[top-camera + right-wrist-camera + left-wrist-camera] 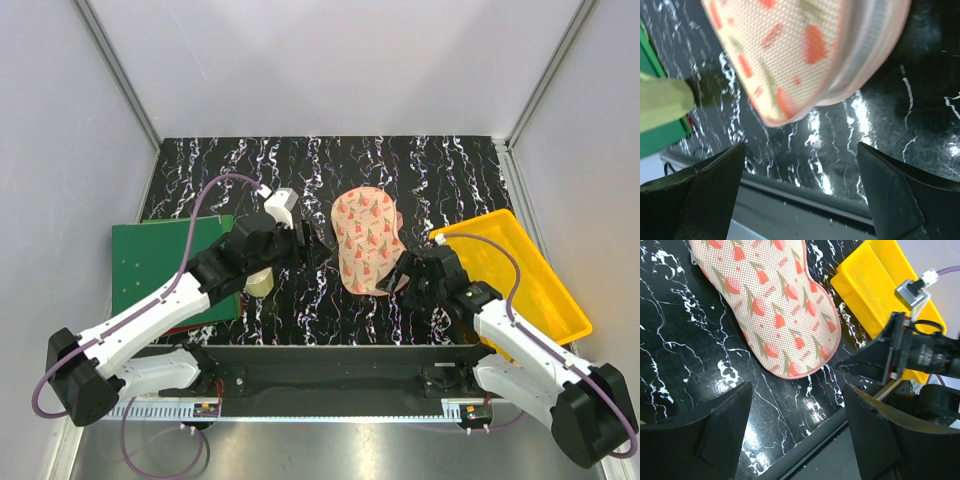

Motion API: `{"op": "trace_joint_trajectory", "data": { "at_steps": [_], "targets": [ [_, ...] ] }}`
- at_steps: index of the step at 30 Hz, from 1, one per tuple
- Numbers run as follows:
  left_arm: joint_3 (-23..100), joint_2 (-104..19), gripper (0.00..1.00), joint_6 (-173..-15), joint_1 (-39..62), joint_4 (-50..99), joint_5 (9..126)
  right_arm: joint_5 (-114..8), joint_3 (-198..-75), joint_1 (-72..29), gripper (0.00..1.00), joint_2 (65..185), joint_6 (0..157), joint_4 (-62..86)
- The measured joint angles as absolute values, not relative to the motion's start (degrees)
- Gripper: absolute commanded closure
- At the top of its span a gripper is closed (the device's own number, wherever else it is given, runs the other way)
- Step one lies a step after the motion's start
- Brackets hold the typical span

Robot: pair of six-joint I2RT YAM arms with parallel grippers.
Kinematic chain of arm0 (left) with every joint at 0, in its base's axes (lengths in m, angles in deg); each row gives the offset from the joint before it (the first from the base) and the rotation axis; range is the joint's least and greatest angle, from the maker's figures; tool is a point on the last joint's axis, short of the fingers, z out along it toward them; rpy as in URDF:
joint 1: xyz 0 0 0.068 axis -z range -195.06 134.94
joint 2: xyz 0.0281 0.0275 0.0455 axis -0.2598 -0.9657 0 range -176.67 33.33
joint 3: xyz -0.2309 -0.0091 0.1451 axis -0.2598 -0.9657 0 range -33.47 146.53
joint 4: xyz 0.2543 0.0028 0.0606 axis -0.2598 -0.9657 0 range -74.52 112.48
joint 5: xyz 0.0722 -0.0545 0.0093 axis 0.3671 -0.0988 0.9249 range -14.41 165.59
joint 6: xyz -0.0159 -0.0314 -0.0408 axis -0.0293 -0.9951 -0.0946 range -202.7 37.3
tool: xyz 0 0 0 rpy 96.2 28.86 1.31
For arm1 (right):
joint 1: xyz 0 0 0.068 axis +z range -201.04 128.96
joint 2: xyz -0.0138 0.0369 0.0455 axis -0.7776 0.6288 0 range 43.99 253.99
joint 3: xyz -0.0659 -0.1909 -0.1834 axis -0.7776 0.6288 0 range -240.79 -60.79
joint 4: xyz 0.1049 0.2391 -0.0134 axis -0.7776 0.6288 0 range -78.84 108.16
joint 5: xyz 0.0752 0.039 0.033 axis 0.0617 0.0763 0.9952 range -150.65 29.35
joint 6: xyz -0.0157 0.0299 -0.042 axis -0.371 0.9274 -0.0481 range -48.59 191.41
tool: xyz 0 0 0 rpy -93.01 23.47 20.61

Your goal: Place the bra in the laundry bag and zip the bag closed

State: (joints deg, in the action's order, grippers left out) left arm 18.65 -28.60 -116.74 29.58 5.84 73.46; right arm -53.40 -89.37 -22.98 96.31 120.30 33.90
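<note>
The laundry bag (367,240), a peach-pink peanut-shaped pouch with red marks, lies flat on the black marbled table, its cover down. No red bra shows in any view. My left gripper (316,247) is open and empty just left of the bag. In the left wrist view (797,415) it hovers over bare table off the bag's (765,305) near end. My right gripper (397,278) is open and empty at the bag's near right end. In the right wrist view (800,170) the bag (800,50) and its grey zip rim (875,45) lie just beyond the fingers.
A yellow plastic tray (520,270) stands at the right, also in the left wrist view (875,285). A green board (170,265) lies at the left. A pale olive object (262,283) sits under the left arm. The table's front edge runs close below both grippers.
</note>
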Motion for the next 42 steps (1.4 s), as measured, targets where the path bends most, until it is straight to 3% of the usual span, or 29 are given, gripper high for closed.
{"op": "trace_joint_trajectory", "data": {
  "at_steps": [5,9,10,19,25,35,39,42],
  "targets": [
    [18.49,-28.1,0.23,-116.83,29.58,5.93,72.67,-55.72,-86.2,-23.42,0.0,100.77,123.16,27.78],
    [18.49,-28.1,0.23,-116.81,29.58,5.93,72.47,-55.94,-87.05,-24.47,0.13,109.36,122.52,23.76],
    [18.49,-28.12,0.23,-116.81,29.58,5.93,72.45,-55.85,-88.01,-24.82,0.22,111.08,122.24,23.28],
    [18.6,-30.22,0.2,-116.13,28.36,6.39,72.6,-56.83,-99.6,-32.97,0.34,123.85,115.25,21.01],
    [22.14,-38.3,0.14,-116.26,22.7,6.41,71.84,-56.51,-116.62,-36.91,0.3,138.01,107.77,20.81],
    [43.28,-63.68,0.08,-117.66,9.85,6.76,63.23,-58.34,-146.74,-41.52,0.03,161.51,96.36,26.34],
    [51.72,-73.8,0.19,-117.44,4.78,7.59,59.77,-59.74,-154.28,-42.5,0.01,164.72,93.3,31.91],
    [56.7,-80.36,0.43,-117.51,1.21,8.07,58.07,-59.33,-156.16,-42.46,0.01,164.22,93.08,33.53]
  ]
}}
